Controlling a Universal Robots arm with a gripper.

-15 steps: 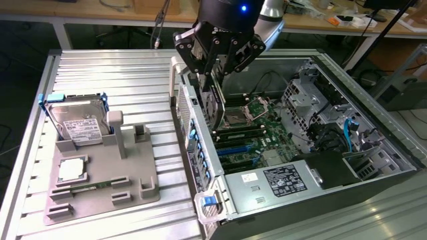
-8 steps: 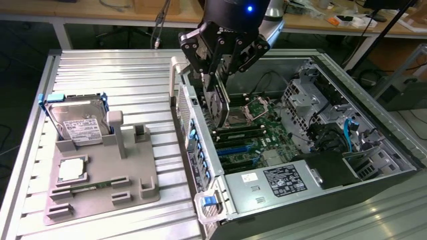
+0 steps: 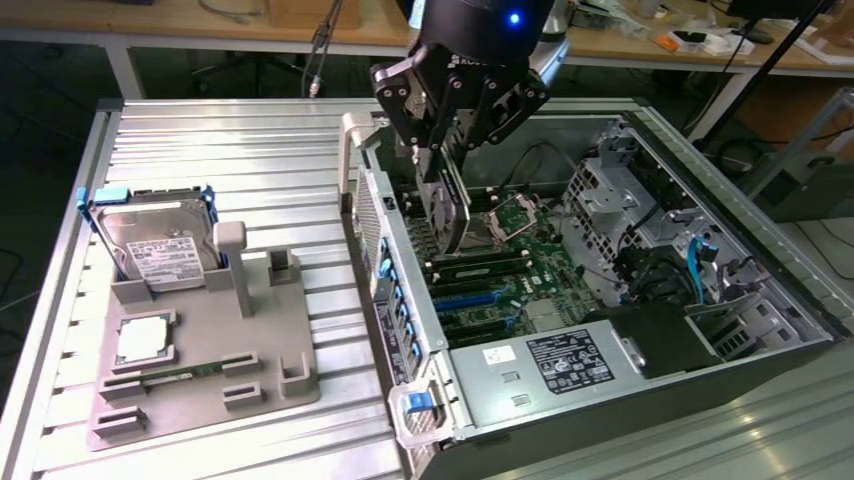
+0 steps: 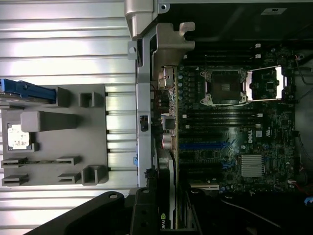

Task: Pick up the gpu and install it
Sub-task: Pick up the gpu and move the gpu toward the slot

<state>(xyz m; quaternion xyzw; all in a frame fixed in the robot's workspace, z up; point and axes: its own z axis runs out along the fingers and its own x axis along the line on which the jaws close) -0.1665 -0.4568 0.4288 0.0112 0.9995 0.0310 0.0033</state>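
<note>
My gripper (image 3: 454,140) hangs over the open computer case (image 3: 747,330) and is shut on the gpu (image 3: 447,205). The card hangs edge-down from the fingers, a flat card with a dark cooler face, above the motherboard (image 3: 534,260) near the case's rear wall. In the wrist view the gpu (image 4: 168,215) shows edge-on with a green logo on its black cooler. It is above the board, a little way from the blue expansion slots (image 4: 205,146). The card's lower edge is clear of the slots (image 3: 467,295).
The CPU socket (image 3: 514,215) stands open in the middle of the board. A power supply (image 3: 561,360) fills the case's near end. On the ribbed metal table at the exterior view's left, a grey fixture (image 3: 200,370) holds a hard drive (image 3: 160,250) and a CPU chip (image 3: 144,340).
</note>
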